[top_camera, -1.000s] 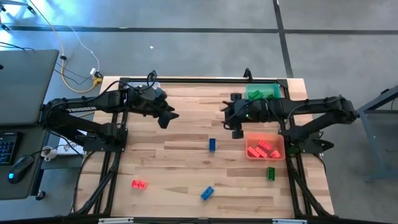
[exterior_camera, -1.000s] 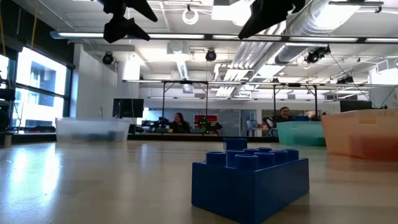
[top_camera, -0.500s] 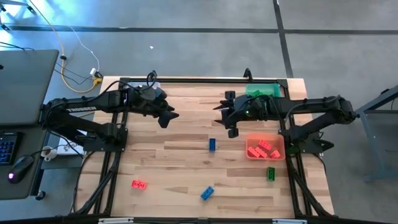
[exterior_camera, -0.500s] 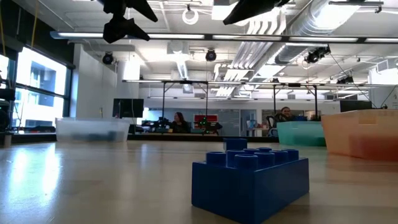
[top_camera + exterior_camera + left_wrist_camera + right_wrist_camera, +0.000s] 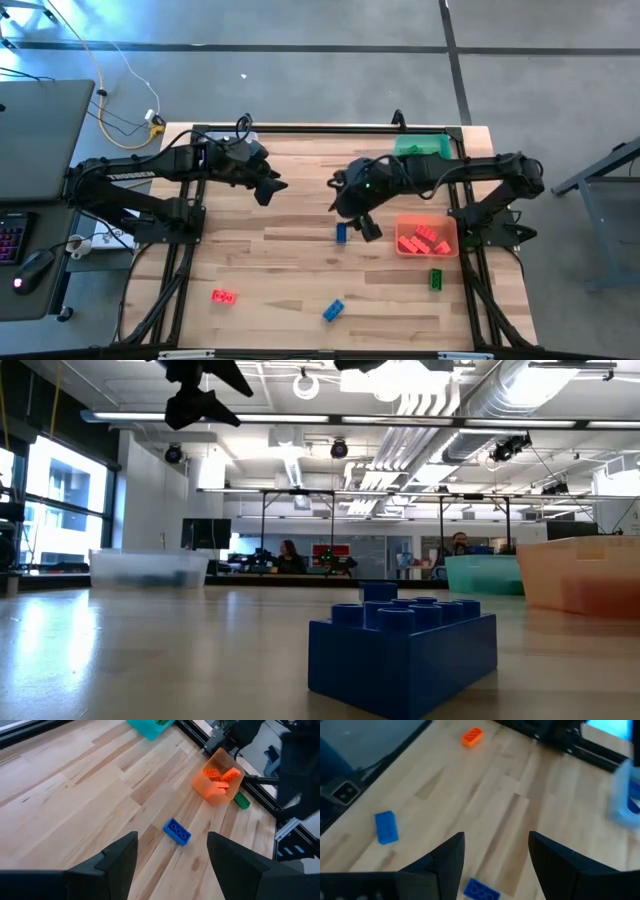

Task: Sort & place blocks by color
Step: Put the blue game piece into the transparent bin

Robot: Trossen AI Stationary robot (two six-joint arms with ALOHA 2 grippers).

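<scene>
Centrally, blue block [image 5: 341,233] flat — long axis near-to-far.

The high view looks straight down on the whole worktop [image 5: 300,200]. The low view sits at worktop level, close behind a blue block [image 5: 400,655]. Both wrist views look down past their fingers at the same mid-worktop block [image 5: 177,831].

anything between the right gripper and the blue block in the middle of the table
Nothing visible. The right gripper hangs open high above and beside the blue block, with only bare table around it.
</scene>
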